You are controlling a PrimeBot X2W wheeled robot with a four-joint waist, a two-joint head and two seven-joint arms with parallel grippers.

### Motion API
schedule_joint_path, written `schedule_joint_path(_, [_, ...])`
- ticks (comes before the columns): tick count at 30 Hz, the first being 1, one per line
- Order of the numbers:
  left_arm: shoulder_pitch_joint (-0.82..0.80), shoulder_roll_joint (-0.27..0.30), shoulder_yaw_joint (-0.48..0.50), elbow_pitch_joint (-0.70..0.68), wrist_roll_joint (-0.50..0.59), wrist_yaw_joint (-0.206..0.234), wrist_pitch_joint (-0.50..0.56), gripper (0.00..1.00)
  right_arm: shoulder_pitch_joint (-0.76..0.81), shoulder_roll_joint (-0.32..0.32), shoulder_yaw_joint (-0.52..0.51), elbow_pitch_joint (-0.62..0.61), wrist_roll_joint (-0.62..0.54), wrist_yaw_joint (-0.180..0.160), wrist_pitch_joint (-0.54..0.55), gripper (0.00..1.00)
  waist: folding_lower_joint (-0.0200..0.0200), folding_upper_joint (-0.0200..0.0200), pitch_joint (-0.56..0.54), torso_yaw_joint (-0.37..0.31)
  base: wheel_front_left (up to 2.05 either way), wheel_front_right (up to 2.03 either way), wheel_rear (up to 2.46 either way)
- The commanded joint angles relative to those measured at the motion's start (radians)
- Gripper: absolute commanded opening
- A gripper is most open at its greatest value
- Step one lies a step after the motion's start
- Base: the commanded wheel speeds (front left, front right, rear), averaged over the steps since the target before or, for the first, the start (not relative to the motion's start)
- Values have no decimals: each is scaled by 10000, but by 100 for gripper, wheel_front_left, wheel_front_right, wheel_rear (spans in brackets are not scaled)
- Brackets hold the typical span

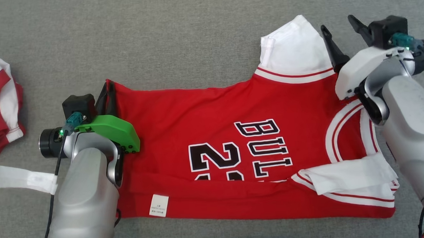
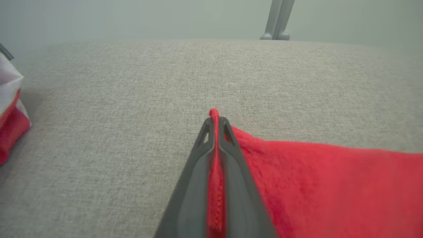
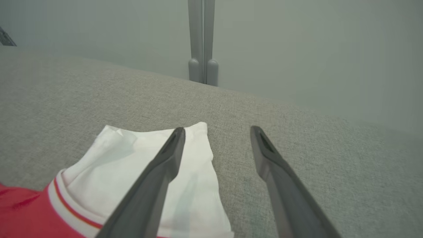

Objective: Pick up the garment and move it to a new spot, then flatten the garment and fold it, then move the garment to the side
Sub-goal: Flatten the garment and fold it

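garment: red body, white sleeves, red-white striped trim, black lettering outlined white. surface: mottled grey. side pile: red and white. left wrist cover green, right wrist cover white; fingers dark grey.

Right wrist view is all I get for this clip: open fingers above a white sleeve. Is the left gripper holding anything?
Observer: Yes. The left gripper is shut on the far left corner of the red jersey, with the fabric pinched between its jaws.
Reviewer: Is the jersey laid out flat?
Observer: Mostly. The head view shows it spread sideways, with its near edge folded over the print and a white label showing.
Reviewer: Anything else on the surface?
Observer: A second red and white garment lies bunched at the left, apart from the jersey.
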State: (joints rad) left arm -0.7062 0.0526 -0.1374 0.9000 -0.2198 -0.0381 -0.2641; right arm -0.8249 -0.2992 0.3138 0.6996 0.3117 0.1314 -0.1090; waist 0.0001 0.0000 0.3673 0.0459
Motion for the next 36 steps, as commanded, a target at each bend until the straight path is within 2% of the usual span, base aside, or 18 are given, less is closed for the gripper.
schedule_joint_path(1, [52, 16, 6, -79, -55, 44, 6, 0, -128, -45, 98, 137, 51, -16, 162, 100, -1, 0, 143, 355, 0, 0, 0])
schedule_joint_path(6, [14, -2, -323, -397, -421, -40, 5, 0, -1289, -284, 676, 1140, 404, -16, 1373, 100, -1, 0, 449, 909, 0, 0, 0])
schedule_joint_path(10, [-190, 2, -1058, -711, -1065, 117, 6, 0, -2191, -528, 1142, 2047, 455, -16, 2361, 100, -1, 0, 803, 1292, 0, 0, 0])
schedule_joint_path(16, [-369, 5, -1851, -986, -1765, 400, 5, 0, -2763, -482, 1431, 3030, 389, -16, 3164, 100, -1, 0, 1057, 1570, 0, 0, 0])
schedule_joint_path(17, [-389, 8, -1946, -1029, -1853, 435, 4, 0, -2729, -417, 1537, 3082, 448, -8, 3207, 69, -1, 0, 1073, 1593, 0, 0, 0])
schedule_joint_path(18, [-395, 6, -2031, -1074, -1943, 494, 5, 0, -2730, -402, 1618, 3090, 494, -7, 3119, 12, -1, 0, 1084, 1605, 0, 0, 0])
schedule_joint_path(19, [-396, 6, -2096, -1103, -1996, 524, 5, 0, -2788, -445, 1683, 3049, 489, -7, 2927, 0, -1, 0, 1089, 1609, 0, 0, 0])
schedule_joint_path(25, [-142, 10, -2030, -1177, -2071, 718, 5, 0, -2982, -511, 1909, 3111, 518, -16, 2038, 0, -1, 0, 873, 1412, 0, 0, 0])
schedule_joint_path(29, [113, 13, -1744, -1213, -1911, 701, 5, 0, -2875, -525, 1905, 2962, 782, -16, 1072, 0, -1, 0, 472, 1239, 0, 0, 0])
schedule_joint_path(30, [398, 12, -1505, -1207, -1724, 615, 5, 0, -2435, -532, 1884, 2858, 1093, -16, 359, 0, -1, 0, 21, 1072, 0, 0, 0])
schedule_joint_path(36, [869, 106, -1055, -1148, -1419, 476, 5, 0, -1527, -669, 2044, 2402, 1762, -16, -553, 0, -1, 0, -664, 681, 0, 0, 0])
